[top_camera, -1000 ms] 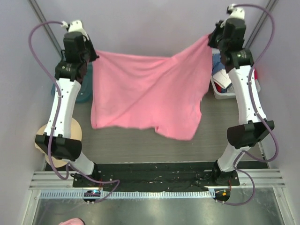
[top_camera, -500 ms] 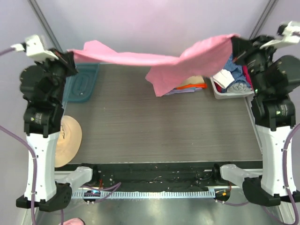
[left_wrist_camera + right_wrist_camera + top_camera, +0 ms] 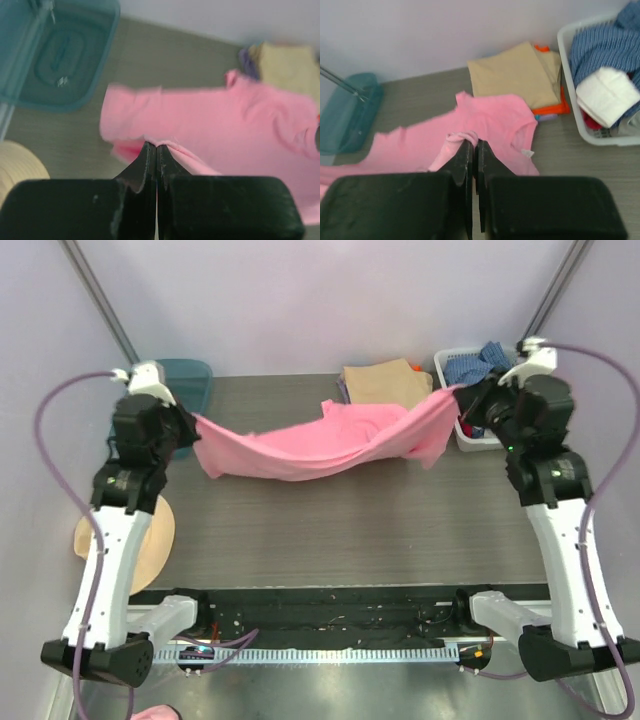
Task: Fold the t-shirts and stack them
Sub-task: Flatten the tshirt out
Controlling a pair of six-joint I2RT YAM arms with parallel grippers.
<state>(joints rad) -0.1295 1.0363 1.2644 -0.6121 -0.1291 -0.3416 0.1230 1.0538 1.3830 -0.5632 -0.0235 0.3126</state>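
Top external view shows the bright pink soft cloth t-shirt (image 3: pixel 320 445) hanging slack over the far half of the grey wood-grain table (image 3: pixel 350 540), with the left gripper (image 3: pixel 192 430) and right gripper (image 3: pixel 462 400) each pinched tight on one end.

Four t-shirts (image 3: pixel 320 445), one cap (image 3: pixel 155 538), one tub (image 3: pixel 190 376), one basket (image 3: pixel 466 438)
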